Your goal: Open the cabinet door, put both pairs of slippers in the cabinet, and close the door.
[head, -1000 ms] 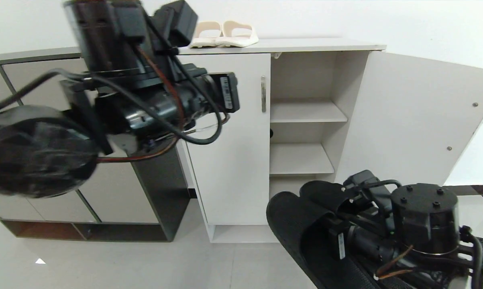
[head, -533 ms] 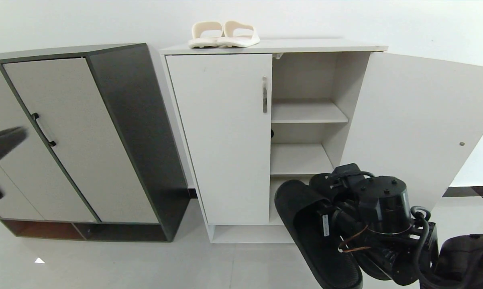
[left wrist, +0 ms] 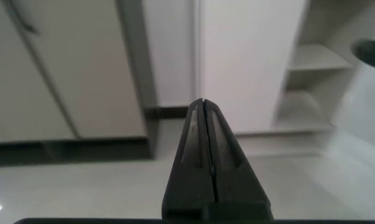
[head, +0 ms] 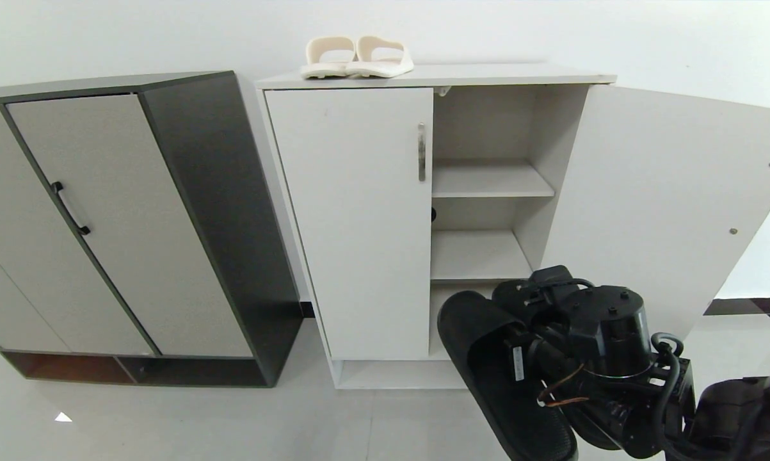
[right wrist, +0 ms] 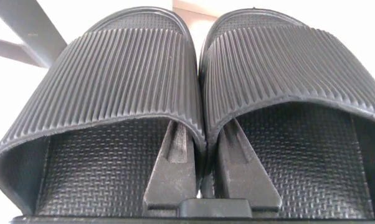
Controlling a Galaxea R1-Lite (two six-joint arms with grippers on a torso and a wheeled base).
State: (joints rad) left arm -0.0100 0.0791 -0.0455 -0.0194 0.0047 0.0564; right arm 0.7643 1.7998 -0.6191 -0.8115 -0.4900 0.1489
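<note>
Head view | right claw (right wrist: 202,134) grips black slippers (head: 487,358) | lengthwise toward cabinet (head: 359,224)

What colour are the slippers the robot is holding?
Black, with a ribbed pattern across the top. The right wrist view shows the slippers best.

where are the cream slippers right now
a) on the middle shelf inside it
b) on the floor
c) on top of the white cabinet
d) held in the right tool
c: the cream slippers lie on the top of the white cabinet; the right tool holds the black slippers.
</note>
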